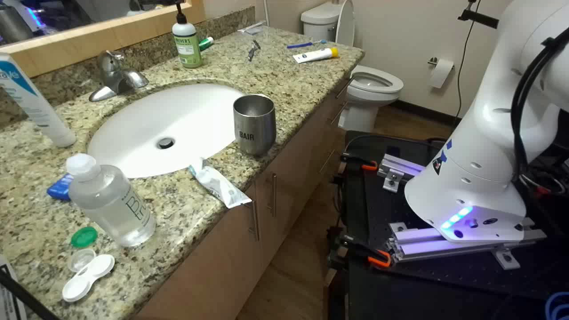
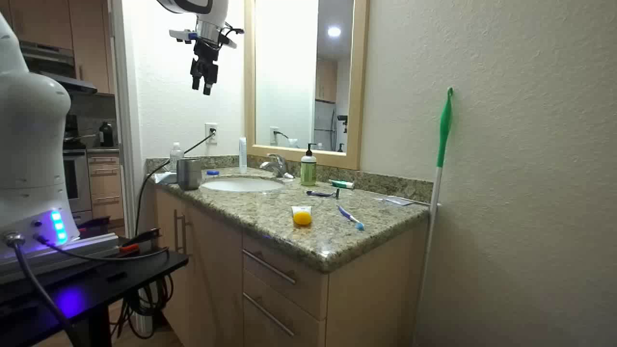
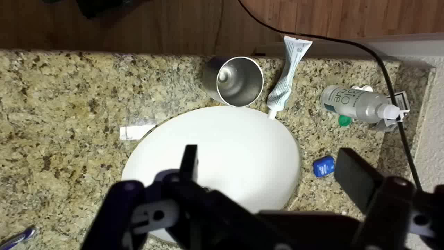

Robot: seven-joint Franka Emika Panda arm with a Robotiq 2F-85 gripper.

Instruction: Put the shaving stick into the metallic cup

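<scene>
The shaving stick [image 1: 253,50] is a slim dark razor lying flat on the counter beyond the sink. It also shows lying between the soap bottle and the toothbrush in an exterior view [image 2: 322,193]. A dark purple handle end at the lower left of the wrist view [image 3: 17,239] looks like part of it. The metallic cup [image 1: 254,126] stands upright by the sink at the counter's front edge, also in an exterior view [image 2: 189,174]. Its inside looks empty in the wrist view [image 3: 240,81]. My gripper [image 2: 201,89] is open and empty, high above the counter; its fingers [image 3: 269,166] span over the sink.
The white sink [image 1: 191,120] has a faucet [image 1: 118,78] behind it. A white tube [image 1: 220,184] lies beside the cup. A clear bottle [image 1: 111,200], a soap pump bottle [image 1: 186,46], a yellow-capped tube [image 1: 315,55] and a toothbrush [image 1: 306,45] are on the counter. A mirror [image 2: 287,72] backs it.
</scene>
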